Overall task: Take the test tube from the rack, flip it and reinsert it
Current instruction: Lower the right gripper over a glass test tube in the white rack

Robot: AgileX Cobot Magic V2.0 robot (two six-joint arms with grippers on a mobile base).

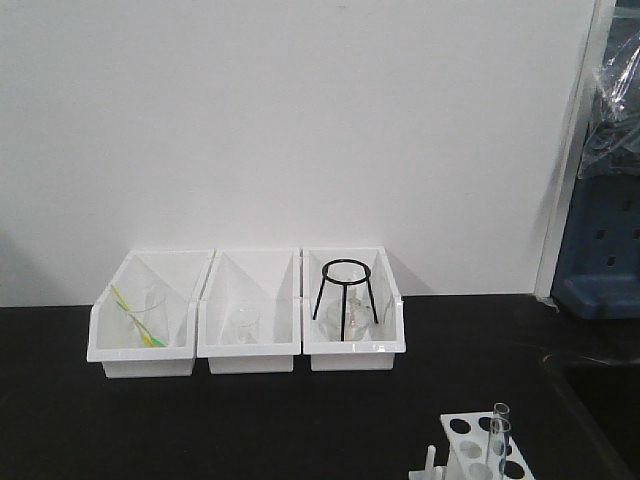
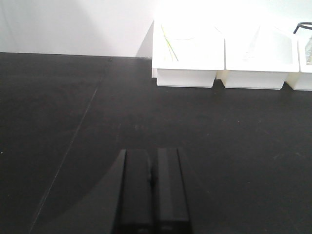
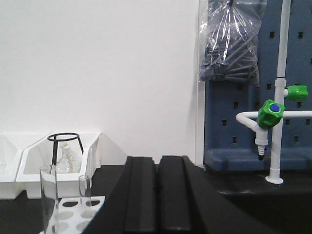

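Both your grippers are clenched on nothing: left gripper [image 2: 152,195] over bare black table [image 2: 73,122], right gripper [image 3: 157,195] just right of the white rack [image 1: 472,445]. The two look-alike test tubes [image 1: 498,445] stand upright side by side in that rack at the table's front right (rack cut by the front view's lower edge), near the right table edge. Open tabletop runs from rack to the three white bins [image 1: 248,350] along the white wall [image 1: 300,120]; blue pegboard [image 3: 234,117] and a green-knobbed tap [image 3: 268,114] sit at right.

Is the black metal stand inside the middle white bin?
No, the black metal stand sits in the bin at the right end of the row.
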